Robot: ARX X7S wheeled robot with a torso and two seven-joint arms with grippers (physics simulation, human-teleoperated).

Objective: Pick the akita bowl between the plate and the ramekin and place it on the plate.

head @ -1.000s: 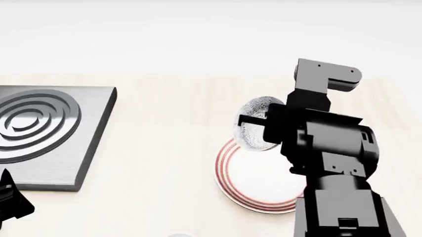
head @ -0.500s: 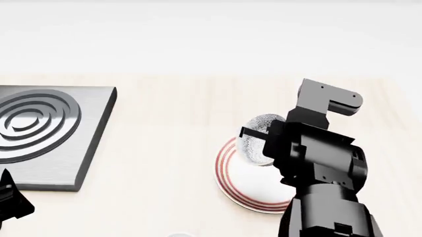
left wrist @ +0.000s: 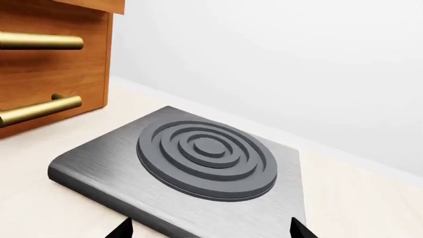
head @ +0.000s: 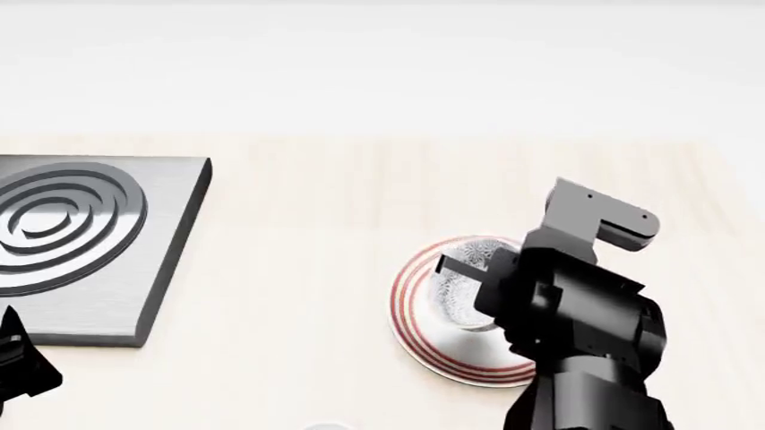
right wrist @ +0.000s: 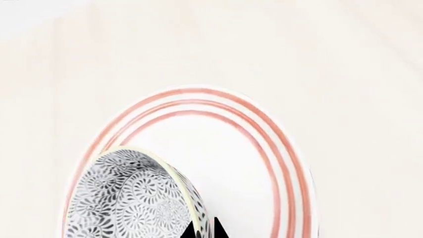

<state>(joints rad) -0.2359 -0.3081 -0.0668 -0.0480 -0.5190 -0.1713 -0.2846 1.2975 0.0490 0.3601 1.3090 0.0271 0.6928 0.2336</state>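
Note:
The akita bowl (head: 464, 288), white with a dense grey-black pattern, hangs tilted over the plate (head: 413, 305), a flat white round with thin red rings. My right gripper (head: 454, 266) is shut on the bowl's rim. In the right wrist view its fingertips (right wrist: 203, 231) pinch the wall of the bowl (right wrist: 129, 198), one inside and one outside, with the plate (right wrist: 264, 134) spread underneath. Whether the bowl touches the plate I cannot tell. My left gripper (left wrist: 211, 234) stands open at the near left, holding nothing. The ramekin is out of view.
A brushed-metal burner slab (head: 84, 242) with raised concentric rings lies at the left, close beyond the left gripper (head: 18, 367). Wooden drawers with brass handles (left wrist: 39, 106) stand past it. A pale sliver (head: 321, 425) shows at the bottom edge, and I cannot identify it.
My right arm has come down and toward me with the bowl, from past the plate's far rim to over the plate's middle. The left arm has not moved.

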